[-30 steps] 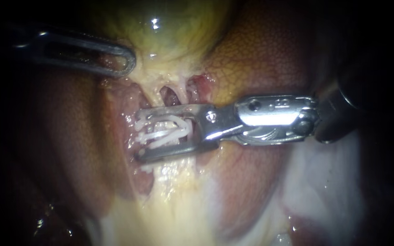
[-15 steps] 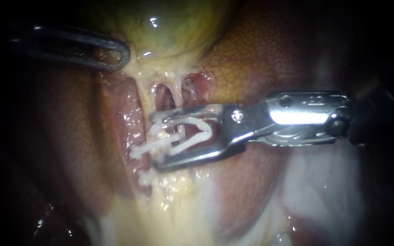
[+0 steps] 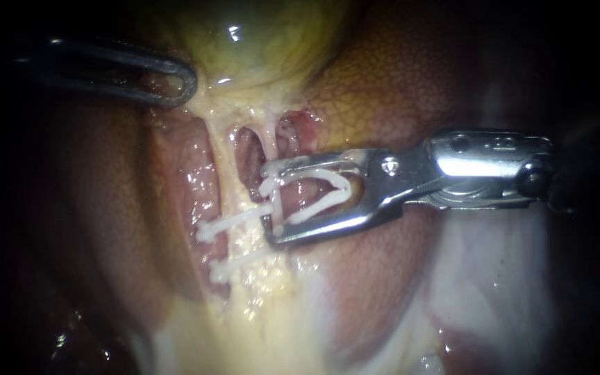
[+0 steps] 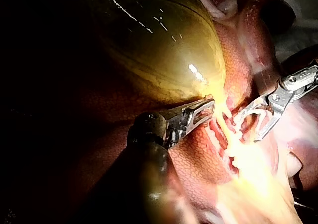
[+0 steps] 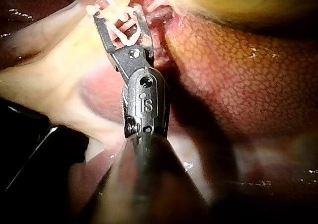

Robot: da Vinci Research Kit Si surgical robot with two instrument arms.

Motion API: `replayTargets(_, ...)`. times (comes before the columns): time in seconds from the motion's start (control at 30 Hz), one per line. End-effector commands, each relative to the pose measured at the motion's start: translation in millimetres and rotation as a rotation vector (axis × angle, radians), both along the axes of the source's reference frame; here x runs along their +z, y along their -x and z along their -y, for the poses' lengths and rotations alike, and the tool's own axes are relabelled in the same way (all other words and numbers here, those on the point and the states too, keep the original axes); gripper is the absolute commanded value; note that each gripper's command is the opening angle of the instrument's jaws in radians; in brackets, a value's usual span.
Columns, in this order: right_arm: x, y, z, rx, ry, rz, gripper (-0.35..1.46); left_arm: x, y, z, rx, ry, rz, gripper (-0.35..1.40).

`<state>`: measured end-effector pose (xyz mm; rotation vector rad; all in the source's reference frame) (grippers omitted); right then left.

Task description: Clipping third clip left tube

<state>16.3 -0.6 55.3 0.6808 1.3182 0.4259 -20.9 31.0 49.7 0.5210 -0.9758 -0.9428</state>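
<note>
The jaws of my right instrument point(image 3: 269, 203) stand apart, and an open white V-shaped clip point(image 3: 317, 189) sits held between them. Their tips lie just right of the pale left tube point(image 3: 222, 167), not around it. Two shut white clips point(image 3: 234, 222) point(image 3: 229, 268) cross the tube lower down. My left instrument point(image 3: 175, 80) reaches in at the upper left, jaws shut on tissue at the neck of the yellow-green gallbladder point(image 3: 258, 42). The left wrist view shows that grip point(image 4: 201, 112). The right wrist view shows the loaded clip point(image 5: 121, 28) in the jaws point(image 5: 119, 16).
Reddish-brown liver point(image 3: 397, 90) lies to the right and left of the tubes. A second thin strand point(image 3: 272, 135) runs beside the left tube, with a dark window between them. Pale fatty tissue point(image 3: 272, 319) spreads below the clips.
My right instrument has drawn back to the right, off the tube, with the open clip still in its jaws. The left instrument shifted slightly up and left at first, then held.
</note>
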Motion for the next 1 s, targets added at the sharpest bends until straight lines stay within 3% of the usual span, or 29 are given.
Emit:
replayTargets(0.03, 0.3, -0.1, 0.0, -0.002, -0.004, 0.0, 0.43, 0.0, 0.0, 0.0, 0.0, 0.0, 0.0, -0.35)
replayTargets(0.37, 3.0, -1.2, -0.5, -0.006, -0.052, 0.006, 0.43, 0.0, 0.0, 0.0, 0.0, 0.0, 0.0, -0.35)
replayTargets(0.7, 4.8, -3.1, -0.5, -0.034, -0.082, -0.007, 0.43, -0.1, 0.0, 0.0, 0.0, 0.0, 0.0, -0.35)
replayTargets(1.0, 4.8, -5.1, -1.2, -0.044, -0.163, -0.136, 0.43, 0.0, 0.1, 0.0, -0.001, 0.0, 0.0, -0.35)
